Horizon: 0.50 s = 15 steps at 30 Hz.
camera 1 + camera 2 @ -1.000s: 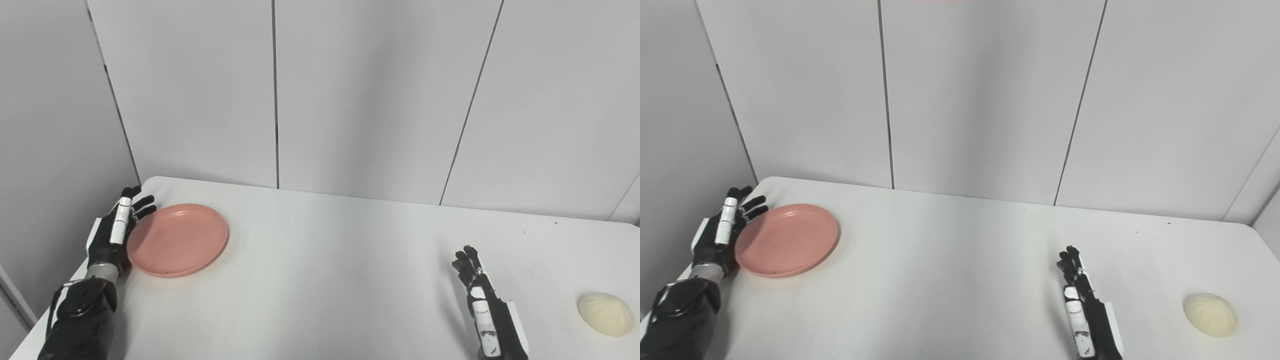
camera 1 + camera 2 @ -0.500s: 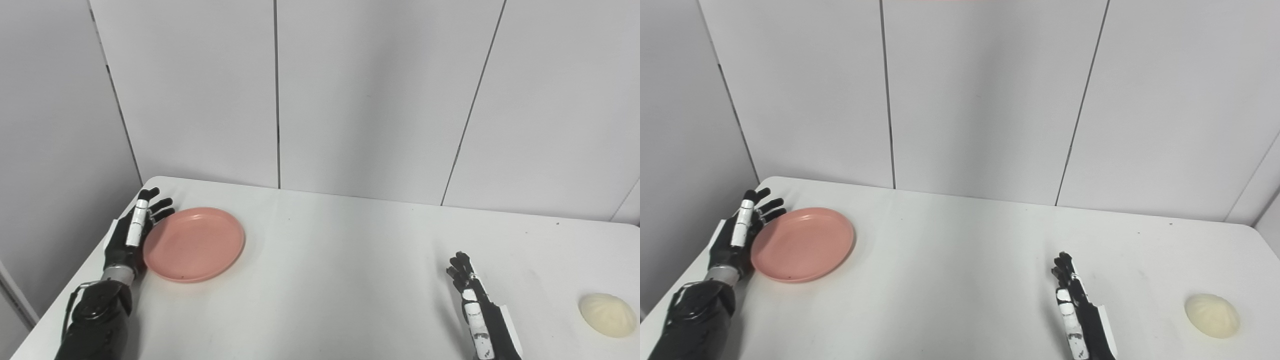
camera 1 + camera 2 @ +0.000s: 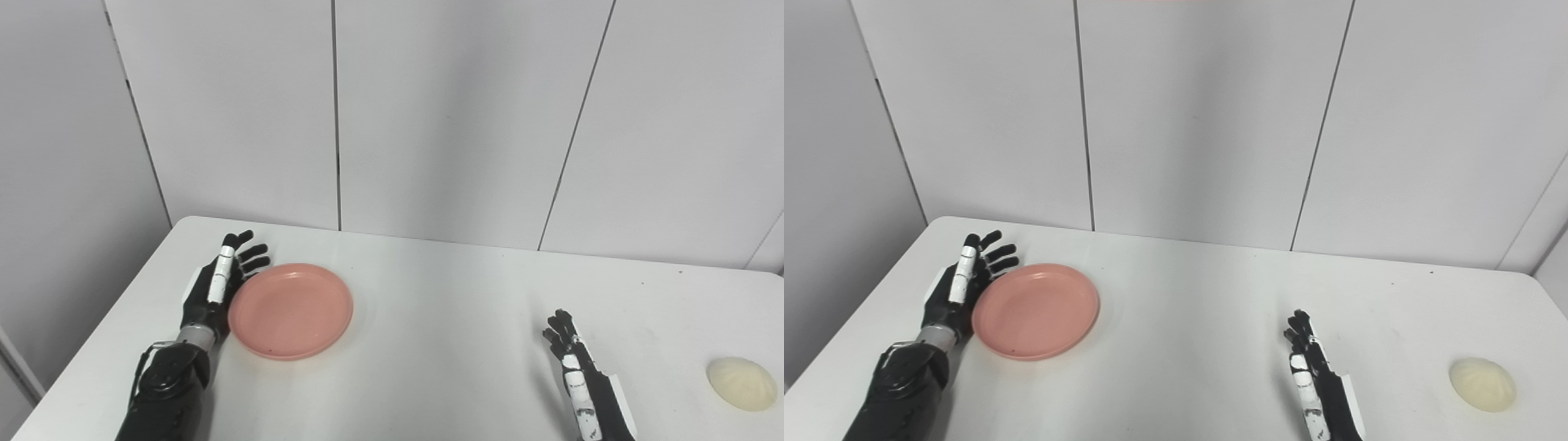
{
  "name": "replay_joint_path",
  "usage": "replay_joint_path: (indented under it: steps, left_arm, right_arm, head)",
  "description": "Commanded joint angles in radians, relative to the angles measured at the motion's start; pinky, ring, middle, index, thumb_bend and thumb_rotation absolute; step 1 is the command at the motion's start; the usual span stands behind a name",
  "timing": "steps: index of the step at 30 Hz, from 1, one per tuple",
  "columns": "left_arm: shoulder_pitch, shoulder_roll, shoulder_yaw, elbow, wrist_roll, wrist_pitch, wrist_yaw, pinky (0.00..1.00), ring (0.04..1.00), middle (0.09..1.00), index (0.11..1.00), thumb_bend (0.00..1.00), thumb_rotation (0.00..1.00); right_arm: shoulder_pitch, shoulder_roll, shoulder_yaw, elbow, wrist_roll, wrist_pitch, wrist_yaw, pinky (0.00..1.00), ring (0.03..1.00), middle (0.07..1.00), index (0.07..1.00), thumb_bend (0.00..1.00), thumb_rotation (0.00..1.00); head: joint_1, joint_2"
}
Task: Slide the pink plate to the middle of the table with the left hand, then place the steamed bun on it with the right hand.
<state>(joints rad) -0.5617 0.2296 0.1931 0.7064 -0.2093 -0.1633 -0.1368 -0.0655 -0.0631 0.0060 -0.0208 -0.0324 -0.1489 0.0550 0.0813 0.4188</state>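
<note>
A round pink plate (image 3: 291,309) lies flat on the white table (image 3: 429,318), left of the middle. My left hand (image 3: 219,286) is open, fingers straight and apart, its palm side pressed against the plate's left rim. A pale cream steamed bun (image 3: 742,383) sits on the table at the far right. My right hand (image 3: 579,376) is open and empty, edge-on near the front of the table, well left of the bun and apart from it. The same scene shows in the right eye view, with the plate (image 3: 1036,310) and the bun (image 3: 1482,384).
Grey panelled walls stand behind the table and along its left side. The table's left edge (image 3: 98,343) runs just left of my left arm. Bare tabletop lies between the plate and my right hand.
My left hand has pushed the pink plate to the right along the table, by about half a plate's width in all. My right hand has drawn back slightly toward the front edge. The bun has not moved.
</note>
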Motion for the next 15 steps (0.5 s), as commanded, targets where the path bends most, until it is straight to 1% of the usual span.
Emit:
replay_joint_path:
  steps: [1, 3, 8, 11, 14, 15]
  left_arm:
    - [-0.024, -0.002, -0.004, -0.028, -0.003, 0.015, 0.000, 0.70, 0.760, 0.780, 0.840, 0.80, 0.91]
    - [-0.022, -0.011, -0.012, -0.041, 0.004, 0.024, 0.005, 0.70, 0.760, 0.782, 0.843, 0.79, 0.92]
    - [-0.004, -0.046, -0.046, -0.095, 0.039, 0.061, 0.033, 0.70, 0.763, 0.777, 0.833, 0.77, 0.94]
    - [0.008, -0.065, -0.063, -0.126, 0.051, 0.081, 0.040, 0.71, 0.771, 0.794, 0.838, 0.76, 0.98]
    - [0.019, -0.098, -0.075, -0.172, 0.061, 0.103, 0.061, 0.72, 0.781, 0.800, 0.847, 0.75, 0.99]
    - [0.022, -0.106, -0.078, -0.185, 0.065, 0.111, 0.068, 0.73, 0.786, 0.801, 0.856, 0.75, 1.00]
  right_arm:
    - [0.037, 0.020, 0.009, 0.020, -0.001, 0.012, -0.010, 0.96, 0.921, 0.944, 0.955, 0.49, 1.00]
    - [0.036, 0.020, 0.009, 0.021, -0.003, 0.012, -0.011, 0.96, 0.920, 0.943, 0.954, 0.47, 1.00]
    - [0.036, 0.022, 0.011, 0.018, -0.010, 0.010, -0.010, 0.94, 0.910, 0.935, 0.948, 0.48, 1.00]
    - [0.038, 0.025, 0.014, 0.009, -0.011, 0.014, -0.008, 0.94, 0.909, 0.933, 0.949, 0.50, 1.00]
    - [0.038, 0.026, 0.019, 0.002, -0.017, 0.025, -0.008, 0.93, 0.907, 0.936, 0.947, 0.51, 1.00]
    - [0.038, 0.027, 0.020, 0.000, -0.019, 0.029, -0.008, 0.94, 0.911, 0.939, 0.949, 0.49, 1.00]
  head:
    - [-0.003, 0.003]
    - [-0.006, 0.006]
    - [-0.018, 0.011]
    - [-0.024, 0.013]
    - [-0.033, 0.017]
    - [-0.035, 0.018]
